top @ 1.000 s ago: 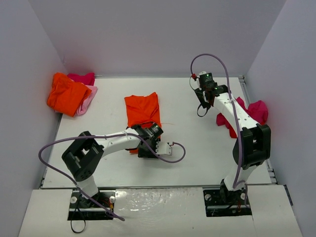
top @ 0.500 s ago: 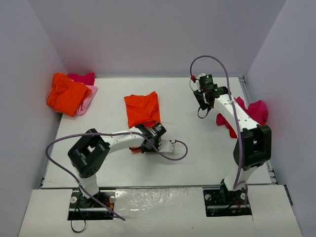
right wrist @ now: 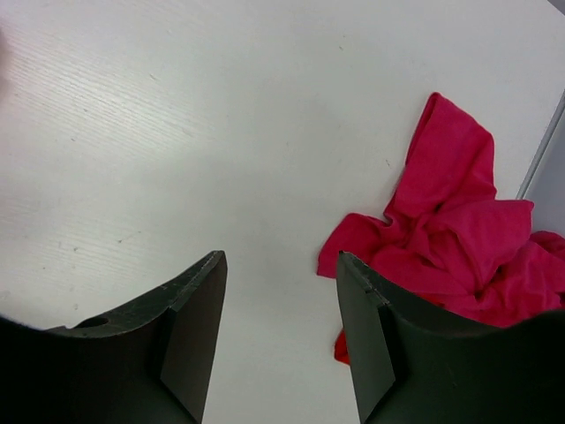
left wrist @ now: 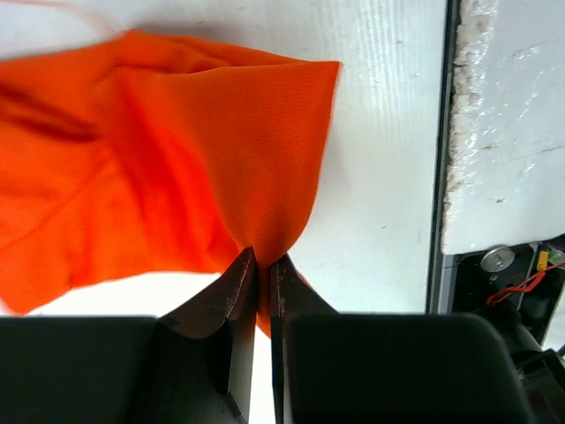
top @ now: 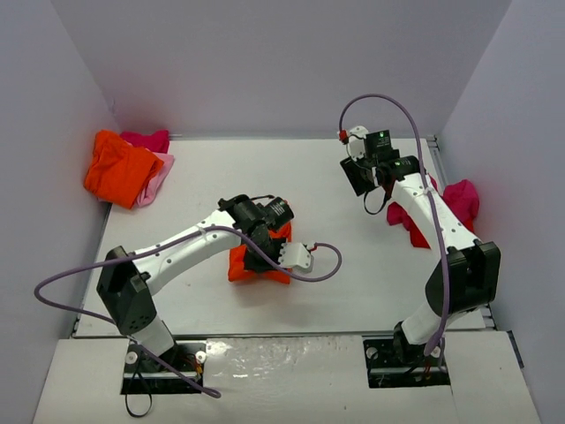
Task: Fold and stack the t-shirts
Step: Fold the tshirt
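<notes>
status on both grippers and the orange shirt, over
Left gripper shut on orange t-shirt, cloth bunched. Right gripper open, empty, near magenta t-shirt. Nothing seen in the way.

The left arm point(top: 181, 243) and right arm point(top: 433, 212) are white with black joints and lilac cables point(top: 380, 96); the right gripper point(right wrist: 278, 258) looks dark, perhaps plastic.

Open desk point(top: 318, 177) runs from the bunched orange t-shirt point(top: 240, 265) to the back wall point(top: 282, 71), broad enough for an arm to pass. Far left of that shirt, a heap of orange and pink t-shirts point(top: 124, 168) fills the corner. Right of it, the right arm point(top: 433, 216) stands over the desk, with a magenta heap point(top: 461, 196) against the side wall point(top: 521, 132) behind. The left arm point(top: 177, 252) and its purple cable point(top: 338, 261) crowd the shirt's left and right sides.
</notes>
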